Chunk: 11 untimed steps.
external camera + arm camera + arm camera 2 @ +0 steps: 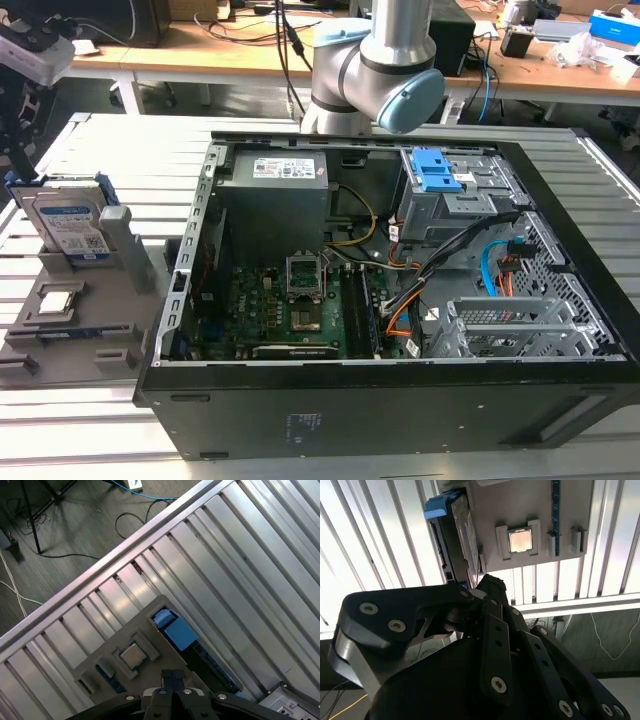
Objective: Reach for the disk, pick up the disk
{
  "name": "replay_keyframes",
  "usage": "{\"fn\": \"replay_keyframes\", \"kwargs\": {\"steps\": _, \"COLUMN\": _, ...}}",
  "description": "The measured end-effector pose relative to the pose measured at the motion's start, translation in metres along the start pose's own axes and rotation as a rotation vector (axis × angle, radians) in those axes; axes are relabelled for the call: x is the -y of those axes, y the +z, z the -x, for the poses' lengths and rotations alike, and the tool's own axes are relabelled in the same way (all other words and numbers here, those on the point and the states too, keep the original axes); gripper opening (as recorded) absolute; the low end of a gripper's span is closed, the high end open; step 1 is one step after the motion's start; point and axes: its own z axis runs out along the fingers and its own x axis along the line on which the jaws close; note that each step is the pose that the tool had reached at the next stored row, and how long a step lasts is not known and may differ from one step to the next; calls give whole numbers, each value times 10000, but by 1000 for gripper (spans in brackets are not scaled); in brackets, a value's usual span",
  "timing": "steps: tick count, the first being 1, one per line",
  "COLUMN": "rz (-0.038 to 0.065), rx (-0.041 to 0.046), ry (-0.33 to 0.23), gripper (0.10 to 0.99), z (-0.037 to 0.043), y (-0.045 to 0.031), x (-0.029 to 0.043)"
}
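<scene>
**Fingers closed on nothing, hanging above the disk that stands on edge**

From the exterior view's left: my fingers (168, 680) are pressed together with nothing between them, over the bench (140, 150). The disk (68, 222) is just below them and a little toward that view's right, apart from them. It stands on edge in the grey holder (120, 300), label face outward, blue rails on its sides. In both wrist views its thin upper edge and a blue rail (175, 630) face up at me, slightly ahead of my fingertips. I judge that its long axis runs askew to the line my fingers close along. Beside the disk, the processor chip (132, 655) lies flat in the holder. The open computer case (400, 300) sits well beyond.
</scene>
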Motion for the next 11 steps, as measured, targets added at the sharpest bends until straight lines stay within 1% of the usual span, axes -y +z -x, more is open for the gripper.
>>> {"fn": "replay_keyframes", "kwargs": {"steps": 6, "rz": 0, "rx": -17, "ry": -428, "gripper": 106, "z": 0, "y": 0, "x": 0}}
{"fn": "replay_keyframes", "kwargs": {"steps": 8, "rz": 0, "rx": -31, "ry": -798, "gripper": 106, "z": 0, "y": 0, "x": 0}}
{"fn": "replay_keyframes", "kwargs": {"steps": 11, "rz": -1, "rx": -44, "ry": -1157, "gripper": 106, "z": 0, "y": 0, "x": 0}}
